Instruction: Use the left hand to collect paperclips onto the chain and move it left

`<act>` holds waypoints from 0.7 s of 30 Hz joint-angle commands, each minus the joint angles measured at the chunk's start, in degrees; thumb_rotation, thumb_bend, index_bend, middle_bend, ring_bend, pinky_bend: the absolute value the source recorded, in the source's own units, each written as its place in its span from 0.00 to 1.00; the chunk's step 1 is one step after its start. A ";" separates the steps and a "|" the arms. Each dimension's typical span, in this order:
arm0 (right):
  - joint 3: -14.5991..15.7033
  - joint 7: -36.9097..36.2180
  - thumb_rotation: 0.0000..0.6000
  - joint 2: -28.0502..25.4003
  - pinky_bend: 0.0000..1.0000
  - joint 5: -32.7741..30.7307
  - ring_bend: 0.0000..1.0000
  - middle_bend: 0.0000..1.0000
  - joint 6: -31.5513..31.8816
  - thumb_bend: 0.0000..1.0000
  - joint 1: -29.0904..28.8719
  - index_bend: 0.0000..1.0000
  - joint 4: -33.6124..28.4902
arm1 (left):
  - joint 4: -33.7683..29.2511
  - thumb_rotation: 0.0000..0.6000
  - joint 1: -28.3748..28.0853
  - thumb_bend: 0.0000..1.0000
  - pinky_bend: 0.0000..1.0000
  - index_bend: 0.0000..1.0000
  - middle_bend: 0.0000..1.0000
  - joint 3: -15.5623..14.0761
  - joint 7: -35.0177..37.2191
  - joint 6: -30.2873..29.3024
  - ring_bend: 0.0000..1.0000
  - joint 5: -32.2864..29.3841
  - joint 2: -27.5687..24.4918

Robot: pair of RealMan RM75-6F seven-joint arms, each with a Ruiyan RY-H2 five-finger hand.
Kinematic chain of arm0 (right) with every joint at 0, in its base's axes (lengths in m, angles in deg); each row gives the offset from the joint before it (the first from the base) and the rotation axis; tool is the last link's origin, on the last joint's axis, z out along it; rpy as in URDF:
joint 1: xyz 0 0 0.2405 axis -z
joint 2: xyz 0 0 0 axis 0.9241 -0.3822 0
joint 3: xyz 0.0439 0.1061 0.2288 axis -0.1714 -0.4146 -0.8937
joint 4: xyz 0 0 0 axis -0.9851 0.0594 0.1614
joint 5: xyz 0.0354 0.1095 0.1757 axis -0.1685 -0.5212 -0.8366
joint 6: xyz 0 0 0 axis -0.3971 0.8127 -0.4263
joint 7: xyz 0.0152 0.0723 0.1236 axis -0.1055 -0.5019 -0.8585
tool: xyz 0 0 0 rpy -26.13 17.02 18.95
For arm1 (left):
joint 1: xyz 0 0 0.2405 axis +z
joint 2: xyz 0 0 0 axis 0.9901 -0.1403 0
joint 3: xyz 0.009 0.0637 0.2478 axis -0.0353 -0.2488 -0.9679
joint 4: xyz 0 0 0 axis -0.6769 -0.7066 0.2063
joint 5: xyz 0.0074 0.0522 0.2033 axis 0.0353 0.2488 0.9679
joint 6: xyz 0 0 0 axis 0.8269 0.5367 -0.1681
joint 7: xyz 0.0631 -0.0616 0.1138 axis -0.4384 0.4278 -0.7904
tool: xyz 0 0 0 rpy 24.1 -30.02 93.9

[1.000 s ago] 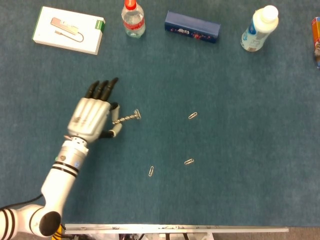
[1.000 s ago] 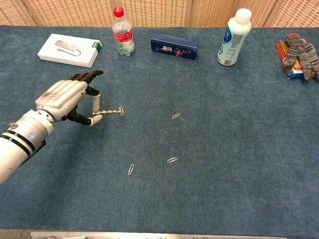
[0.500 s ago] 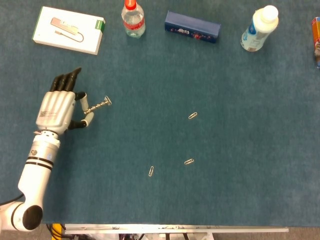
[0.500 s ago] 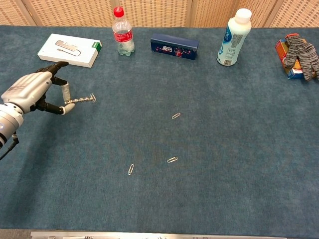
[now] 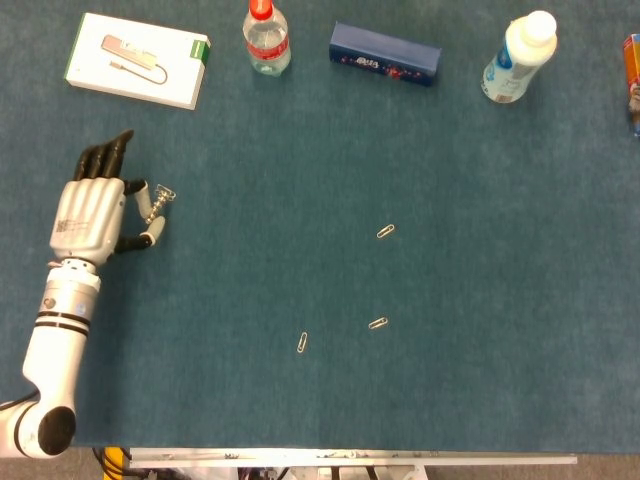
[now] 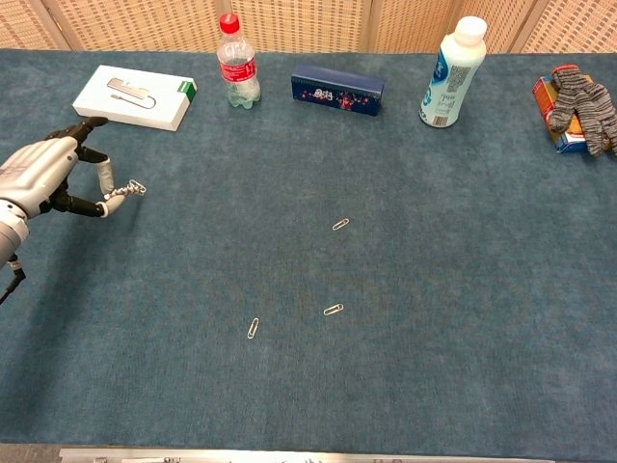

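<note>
My left hand (image 5: 95, 205) (image 6: 48, 177) is at the far left of the table, pinching a short chain of paperclips (image 5: 158, 201) (image 6: 125, 191) between thumb and a finger; the other fingers point away from me. The chain sticks out to the right of the hand. Three loose paperclips lie on the blue cloth: one mid-table (image 5: 385, 231) (image 6: 340, 224), one nearer me (image 5: 378, 323) (image 6: 333, 310), and one to its left (image 5: 302, 342) (image 6: 253, 328). My right hand shows in neither view.
Along the far edge stand a white box (image 5: 136, 59), a red-capped water bottle (image 5: 266, 40), a dark blue box (image 5: 385, 53) and a white bottle (image 5: 517, 58). A glove on a packet (image 6: 576, 104) lies at the far right.
My left hand has carried the chain leftwards, from left of centre to the table's far left. The three loose paperclips have not moved.
</note>
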 commanded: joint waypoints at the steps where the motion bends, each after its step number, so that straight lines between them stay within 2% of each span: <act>1: -0.04 0.02 1.00 -0.10 0.22 -0.05 0.25 0.35 -0.08 0.36 -0.05 0.53 -0.20 | -0.24 1.00 0.33 0.32 0.00 0.18 0.00 0.10 0.20 -0.27 0.00 0.28 -0.39; 6: 0.02 0.08 1.00 0.07 0.22 0.00 0.25 0.35 -0.06 0.36 -0.03 0.53 -0.11 | -0.68 1.00 1.06 0.31 0.00 0.01 0.00 0.02 0.73 -0.37 0.00 0.60 -1.18; 10: -0.01 0.12 1.00 0.08 0.22 -0.01 0.25 0.35 -0.17 0.36 -0.12 0.53 -0.18 | -0.69 1.00 1.52 0.29 0.00 0.00 0.00 0.03 1.27 -0.52 0.00 1.00 -1.44; 17: 0.00 0.26 1.00 -0.05 0.22 -0.03 0.25 0.35 -0.36 0.36 -0.22 0.53 -0.47 | -0.78 1.00 2.01 0.03 0.00 0.00 0.00 0.43 2.42 -0.66 0.00 1.64 -1.78; 21: 0.02 0.20 1.00 0.05 0.22 -0.06 0.25 0.35 -0.34 0.36 -0.19 0.53 -0.36 | -0.73 1.00 2.35 0.00 0.00 0.00 0.00 0.57 3.31 -1.05 0.00 2.30 -1.81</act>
